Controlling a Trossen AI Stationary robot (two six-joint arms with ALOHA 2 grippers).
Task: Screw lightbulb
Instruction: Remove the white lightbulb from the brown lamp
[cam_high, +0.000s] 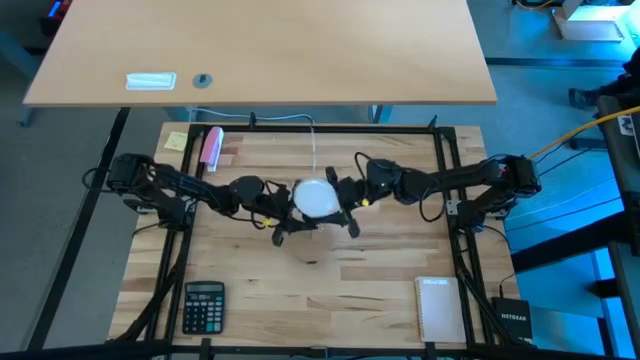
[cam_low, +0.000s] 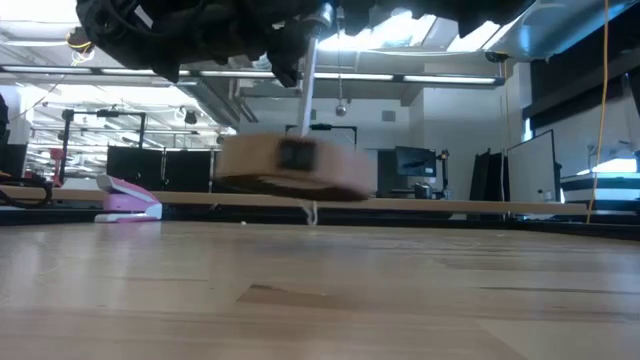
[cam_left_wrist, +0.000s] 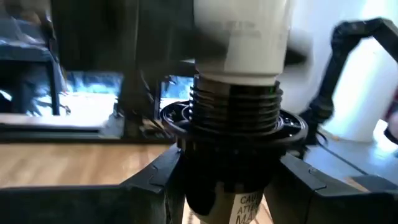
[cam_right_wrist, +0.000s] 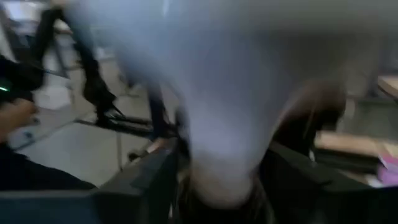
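Note:
The white lightbulb (cam_high: 316, 198) is at the table's middle, between both grippers. In the left wrist view its pale neck (cam_left_wrist: 242, 43) sits in the threaded black socket (cam_left_wrist: 235, 121). The socket belongs to a round wooden disc (cam_low: 290, 167), which the low view shows tilted and above the table top. My left gripper (cam_high: 283, 208) is shut on the socket from the table's left. My right gripper (cam_high: 343, 197) is open around the bulb from the right. A white cord (cam_high: 313, 140) runs from the fixture toward the far edge. My left gripper pinches the black socket's body (cam_left_wrist: 205, 186), below its threaded collar, between its two fingers (cam_left_wrist: 152, 180). The fingers come level from the table's left side. The socket stands upright in the hold with the bulb's neck in its mouth, and the wooden disc is off the table. My right gripper has the white bulb's globe (cam_right_wrist: 211, 130) between its two open fingers (cam_right_wrist: 155, 180), one on each side. It comes from the table's right side. The view is blurred, so the exact place of the fingers does not show.
A calculator (cam_high: 203, 305) lies at the near left and a notepad (cam_high: 437, 308) at the near right. A pink stapler (cam_high: 211, 147) and a yellow note (cam_high: 177, 140) lie at the far left. A black frame (cam_high: 300, 128) borders the table.

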